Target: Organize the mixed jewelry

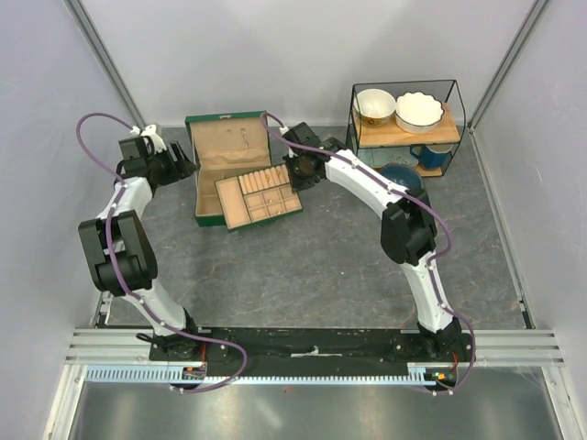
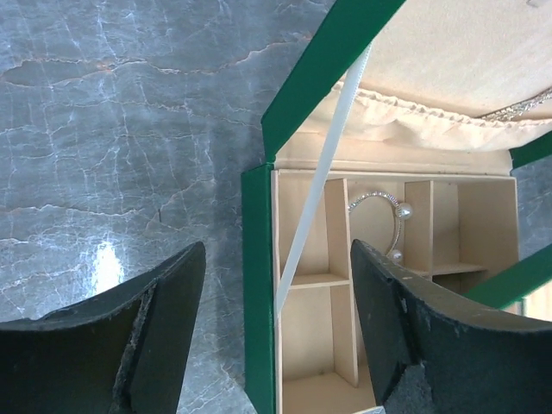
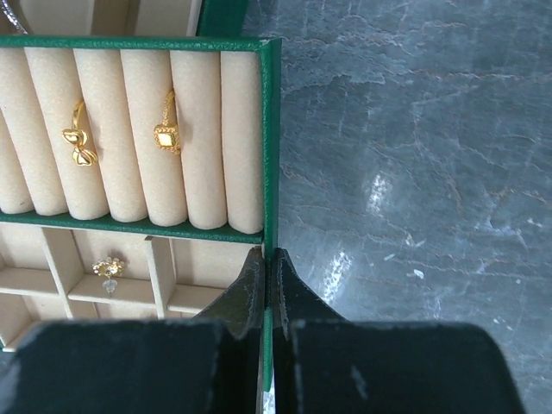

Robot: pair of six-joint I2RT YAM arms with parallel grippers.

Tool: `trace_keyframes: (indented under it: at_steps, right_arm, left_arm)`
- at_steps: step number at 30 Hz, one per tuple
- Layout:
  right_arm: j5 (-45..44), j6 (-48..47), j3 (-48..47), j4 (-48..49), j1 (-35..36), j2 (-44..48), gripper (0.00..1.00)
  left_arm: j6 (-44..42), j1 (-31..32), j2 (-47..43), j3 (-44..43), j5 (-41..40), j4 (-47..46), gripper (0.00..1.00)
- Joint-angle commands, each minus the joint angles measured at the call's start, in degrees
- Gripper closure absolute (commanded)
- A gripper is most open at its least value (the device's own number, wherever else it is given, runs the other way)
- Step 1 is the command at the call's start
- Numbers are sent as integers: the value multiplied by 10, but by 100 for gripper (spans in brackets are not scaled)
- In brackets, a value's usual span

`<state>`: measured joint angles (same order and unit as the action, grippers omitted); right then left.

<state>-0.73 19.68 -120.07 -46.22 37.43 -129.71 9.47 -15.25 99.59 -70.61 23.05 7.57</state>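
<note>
A green jewelry box (image 1: 204, 197) stands open at the back, and its green tray (image 1: 260, 225) with tan compartments rests tilted on its right side. My right gripper (image 3: 269, 259) is shut on the tray's green right wall (image 3: 271, 129). Two gold rings (image 3: 79, 143) (image 3: 166, 134) sit in the tray's ring rolls, and a small gold stud (image 3: 109, 266) lies in a compartment below them. My left gripper (image 2: 276, 250) is open, its jaws in the air near the box's left wall (image 2: 257, 285). A silvery bangle with pale beads (image 2: 379, 205) lies in a box compartment.
A white ribbon (image 2: 321, 181) runs from the box lid to its base. A wire shelf (image 1: 454, 101) at the back right holds two bowls (image 1: 374, 105) (image 1: 419, 111) and a blue mug (image 1: 431, 156). A dark blue bowl (image 1: 402, 174) sits beside the right arm.
</note>
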Motion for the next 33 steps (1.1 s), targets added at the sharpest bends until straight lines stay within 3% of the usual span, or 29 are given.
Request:
trace_keyframes:
  at_steps: [1, 16, 22, 26, 29, 33]
  right_arm:
    - [6, 4, 14, 31, -10, 79, 100]
    - [23, 3, 61, 44, -28, 134, 100]
    - [27, 3, 72, 47, -32, 142, 100]
    - [29, 5, 84, 53, -32, 146, 100]
    - [24, 8, 95, 57, -32, 149, 100]
    - [19, 16, 106, 62, -32, 152, 100]
  left_arm:
    - [-43, 16, 1, -3, -20, 2, 25]
    - [-75, 66, 71, -29, -115, 50, 42]
    - [-85, 77, 86, -39, -116, 68, 64]
    - [-92, 94, 83, -31, -121, 76, 91]
    - [-89, 114, 74, -15, -139, 76, 99]
    - [-82, 136, 56, -1, -142, 75, 98]
